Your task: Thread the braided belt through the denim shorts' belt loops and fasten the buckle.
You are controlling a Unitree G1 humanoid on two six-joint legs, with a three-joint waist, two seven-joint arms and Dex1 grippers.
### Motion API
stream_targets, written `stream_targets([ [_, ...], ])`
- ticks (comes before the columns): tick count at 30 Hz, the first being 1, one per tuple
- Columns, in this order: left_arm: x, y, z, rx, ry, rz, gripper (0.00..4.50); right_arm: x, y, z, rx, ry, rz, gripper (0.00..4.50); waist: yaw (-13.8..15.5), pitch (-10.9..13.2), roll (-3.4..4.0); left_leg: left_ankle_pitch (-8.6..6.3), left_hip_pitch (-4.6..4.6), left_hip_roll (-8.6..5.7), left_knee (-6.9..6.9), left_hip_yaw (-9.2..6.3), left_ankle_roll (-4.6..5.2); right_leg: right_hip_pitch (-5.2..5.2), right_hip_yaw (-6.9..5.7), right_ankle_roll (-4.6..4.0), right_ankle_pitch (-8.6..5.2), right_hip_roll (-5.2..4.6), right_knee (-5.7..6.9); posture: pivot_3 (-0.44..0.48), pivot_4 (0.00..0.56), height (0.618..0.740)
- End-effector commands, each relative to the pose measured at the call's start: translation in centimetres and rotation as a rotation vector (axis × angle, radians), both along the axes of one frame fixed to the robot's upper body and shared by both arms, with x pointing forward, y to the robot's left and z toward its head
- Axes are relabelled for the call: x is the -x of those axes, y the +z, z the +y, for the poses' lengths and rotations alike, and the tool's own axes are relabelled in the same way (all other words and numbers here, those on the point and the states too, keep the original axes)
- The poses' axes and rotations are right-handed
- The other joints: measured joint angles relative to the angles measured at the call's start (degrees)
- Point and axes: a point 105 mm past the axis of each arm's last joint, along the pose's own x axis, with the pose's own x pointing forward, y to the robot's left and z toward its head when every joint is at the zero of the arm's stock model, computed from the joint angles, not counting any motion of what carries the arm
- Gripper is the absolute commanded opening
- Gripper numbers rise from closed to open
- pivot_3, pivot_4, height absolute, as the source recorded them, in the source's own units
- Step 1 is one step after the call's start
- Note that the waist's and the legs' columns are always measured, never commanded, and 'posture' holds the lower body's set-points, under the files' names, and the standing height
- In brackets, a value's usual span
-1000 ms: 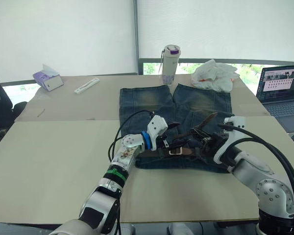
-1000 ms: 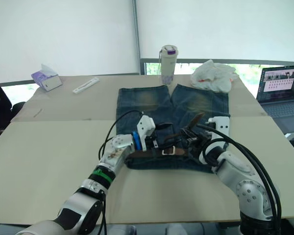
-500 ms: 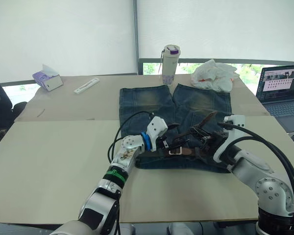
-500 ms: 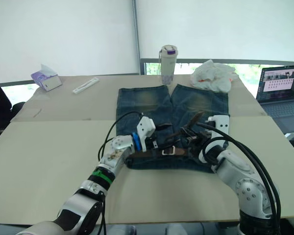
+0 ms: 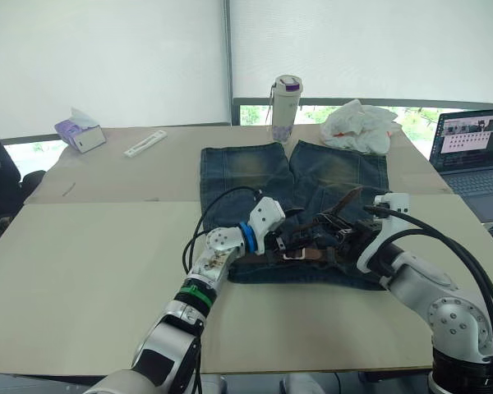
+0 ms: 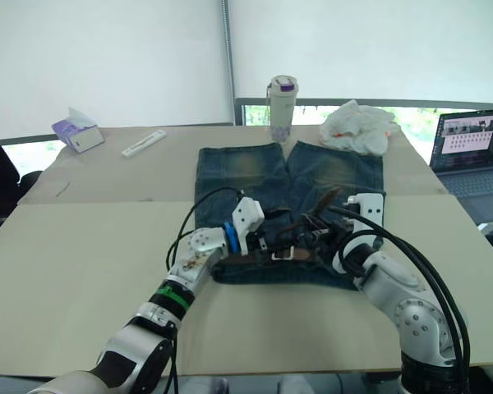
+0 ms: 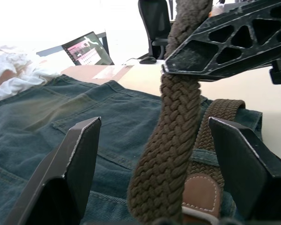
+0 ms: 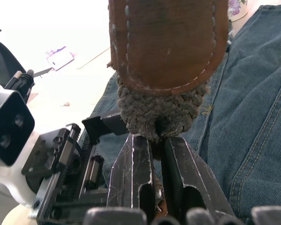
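The denim shorts (image 5: 246, 168) lie flat on the table, waistband nearest me. The braided belt (image 5: 312, 254) runs along the waistband, and its silver buckle (image 5: 294, 255) rests at the middle. My right gripper (image 5: 333, 226) is shut on the braided strap just behind the leather tip (image 8: 168, 42), holding that end raised above the waistband. My left gripper (image 7: 154, 122) is open, its fingers (image 7: 70, 173) wide on either side of the rising strap (image 7: 166, 154), close to the right gripper. The belt loops are hidden by the grippers and belt.
Beyond the shorts stand a white bottle with a purple lid (image 5: 285, 107) and a white plastic bag (image 5: 360, 127). A laptop (image 5: 472, 152) sits at the far right. A tissue box (image 5: 80, 131) and a flat white object (image 5: 145, 144) lie at the far left.
My left gripper has closed a little but is still open. The right gripper still holds the belt end in about the same place.
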Motion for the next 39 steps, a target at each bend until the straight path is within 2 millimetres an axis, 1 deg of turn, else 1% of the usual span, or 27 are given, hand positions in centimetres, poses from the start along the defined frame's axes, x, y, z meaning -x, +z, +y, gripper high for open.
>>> stream_targets([
  [1, 0.1, 0.9, -0.3, 0.006, -0.011, -0.047, 3.35, 0.1, 1.2, 0.2, -0.011, 0.013, -0.055, 0.46, 0.0, 0.0, 0.00, 0.00, 0.00, 0.00, 0.00, 0.00, 0.00, 0.00, 0.00, 0.00, 0.00, 0.00, 0.00, 0.000, 0.150, 0.740],
  [2, 0.1, 0.8, -0.3, 0.003, -0.011, -0.046, 3.29, 0.2, 1.2, 0.2, -0.014, 0.015, -0.058, 0.74, 0.0, 0.0, 0.00, 0.00, 0.00, 0.00, 0.00, 0.00, 0.00, 0.00, 0.00, 0.01, 0.00, 0.00, 0.00, 0.000, 0.150, 0.740],
  [3, 0.1, 0.8, -0.3, -0.002, -0.010, -0.046, 3.29, 0.2, 1.3, 0.3, -0.017, 0.021, -0.061, 1.12, 0.0, 0.0, 0.00, 0.00, 0.00, 0.00, 0.00, 0.00, 0.00, 0.00, 0.00, 0.01, -0.01, 0.00, 0.00, 0.000, 0.150, 0.740],
  [4, 0.0, 0.7, -0.3, -0.006, -0.009, -0.046, 3.29, 0.3, 1.3, 0.3, -0.021, 0.028, -0.064, 1.28, 0.0, 0.0, 0.00, 0.00, 0.00, 0.00, -0.01, 0.00, 0.00, 0.00, 0.00, 0.01, -0.01, 0.00, 0.00, 0.000, 0.150, 0.740],
  [5, 0.0, 0.7, -0.3, -0.008, -0.009, -0.046, 3.29, 0.3, 1.4, 0.3, -0.024, 0.034, -0.067, 1.73, 0.0, 0.0, 0.00, 0.00, 0.00, 0.00, 0.00, 0.00, 0.00, 0.00, 0.00, 0.01, -0.01, 0.00, 0.00, 0.000, 0.150, 0.740],
  [7, 0.0, 0.6, -0.3, -0.013, -0.008, -0.046, 3.29, 0.4, 1.4, 0.4, -0.024, 0.042, -0.071, 2.16, 0.0, 0.0, 0.00, 0.00, -0.01, 0.00, 0.00, 0.00, 0.00, 0.00, 0.00, 0.01, -0.01, 0.00, 0.00, 0.000, 0.150, 0.740],
  [8, 0.0, 0.6, -0.3, -0.014, -0.007, -0.045, 3.29, 0.4, 1.4, 0.4, -0.022, 0.045, -0.072, 2.57, 0.0, 0.0, 0.00, 0.00, 0.00, -0.01, 0.00, 0.00, 0.00, 0.00, 0.00, 0.01, -0.01, 0.00, 0.00, 0.000, 0.150, 0.740],
  [9, 0.0, 0.6, -0.3, -0.016, -0.007, -0.045, 3.29, 0.4, 1.4, 0.4, -0.024, 0.045, -0.073, 2.78, 0.0, 0.0, 0.00, 0.00, -0.01, -0.01, 0.00, 0.00, 0.00, 0.00, 0.00, 0.01, -0.01, 0.00, 0.00, 0.000, 0.150, 0.740],
  [11, 0.0, 0.5, -0.3, -0.019, -0.007, -0.044, 3.29, 0.3, 1.5, 0.3, -0.024, 0.040, -0.074, 3.62, 0.0, 0.0, 0.00, 0.00, 0.00, 0.00, 0.00, 0.00, 0.00, 0.00, 0.00, 0.01, -0.01, 0.00, 0.00, 0.000, 0.150, 0.740],
  [12, 0.0, 0.5, -0.3, -0.019, -0.007, -0.043, 3.29, 0.3, 1.5, 0.3, -0.024, 0.038, -0.075, 3.84, 0.0, 0.0, 0.00, 0.00, 0.00, 0.00, 0.00, 0.00, 0.00, 0.00, 0.00, 0.01, -0.01, 0.00, 0.00, 0.000, 0.150, 0.740],
  [13, 0.0, 0.4, -0.3, -0.021, -0.007, -0.043, 3.31, 0.3, 1.5, 0.2, -0.019, 0.029, -0.076, 4.37, 0.0, 0.0, 0.00, 0.00, 0.00, 0.00, -0.01, 0.00, 0.00, 0.00, 0.00, 0.01, -0.01, 0.00, 0.00, 0.000, 0.150, 0.740],
  [14, 0.0, 0.4, -0.3, -0.022, -0.006, -0.043, 2.98, 0.2, 1.4, 0.0, -0.014, 0.017, -0.076, 4.50, 0.0, 0.0, 0.00, 0.00, 0.00, 0.00, -0.01, 0.00, 0.00, 0.00, 0.00, 0.01, -0.01, 0.00, 0.00, 0.000, 0.150, 0.740],
  [16, -0.1, 0.4, -0.3, -0.024, -0.004, -0.044, 1.99, 0.1, 1.4, -0.2, -0.011, 0.009, -0.070, 4.50, 0.0, 0.0, 0.00, 0.00, 0.00, 0.00, -0.01, -0.01, 0.00, 0.00, 0.00, 0.02, -0.01, 0.00, 0.00, 0.000, 0.150, 0.740],
  [17, -0.1, 0.3, -0.3, -0.026, -0.001, -0.046, 1.80, 0.2, 1.4, -0.2, -0.010, 0.011, -0.069, 4.50, 0.0, 0.0, 0.00, 0.00, -0.01, 0.00, -0.01, 0.00, 0.00, 0.00, 0.00, 0.03, -0.01, 0.00, -0.01, 0.000, 0.150, 0.740],
  [21, -0.2, 0.4, -0.4, -0.021, 0.009, -0.057, 1.80, 0.4, 1.6, -0.4, -0.018, 0.021, -0.065, 4.50, 0.0, 0.0, -0.02, 0.00, -0.01, -0.01, 0.00, 0.00, 0.00, 0.00, 0.00, 0.03, -0.02, 0.00, -0.01, 0.000, 0.150, 0.740],
  [27, -0.1, 0.7, -0.7, 0.003, 0.001, -0.059, 1.80, 0.3, 2.0, -0.4, -0.043, 0.014, -0.064, 4.50, 0.0, 0.1, -0.08, 0.00, -0.02, 0.00, -0.01, -0.01, 0.00, 0.00, 0.00, 0.02, -0.01, -0.01, -0.01, 0.000, 0.150, 0.740],
  [31, 0.0, 0.6, -0.6, 0.010, -0.002, -0.050, 1.80, 0.2, 1.8, -0.9, -0.041, -0.014, -0.056, 4.50, 0.0, 0.1, -0.13, 0.00, -0.02, 0.00, -0.01, -0.01, 0.00, -0.01, 0.00, 0.03, -0.01, 0.00, -0.01, 0.000, 0.150, 0.740],
  [36, -0.3, 0.5, -0.3, 0.011, 0.019, -0.052, 1.80, 0.5, 2.2, -1.8, -0.032, -0.031, -0.056, 4.50, 0.1, 0.2, -0.16, 0.00, -0.03, 0.00, -0.01, -0.01, 0.00, -0.01, 0.00, 0.03, -0.02, -0.01, -0.02, 0.000, 0.150, 0.740],
  [39, -0.3, 0.5, -0.3, 0.011, 0.021, -0.057, 1.80, 0.5, 2.3, -1.9, -0.033, -0.033, -0.054, 4.50, 0.1, 0.2, -0.19, 0.00, -0.04, 0.00, -0.01, 0.00, 0.00, -0.01, 0.00, 0.03, -0.02, -0.01, -0.02, 0.000, 0.150, 0.740],
])
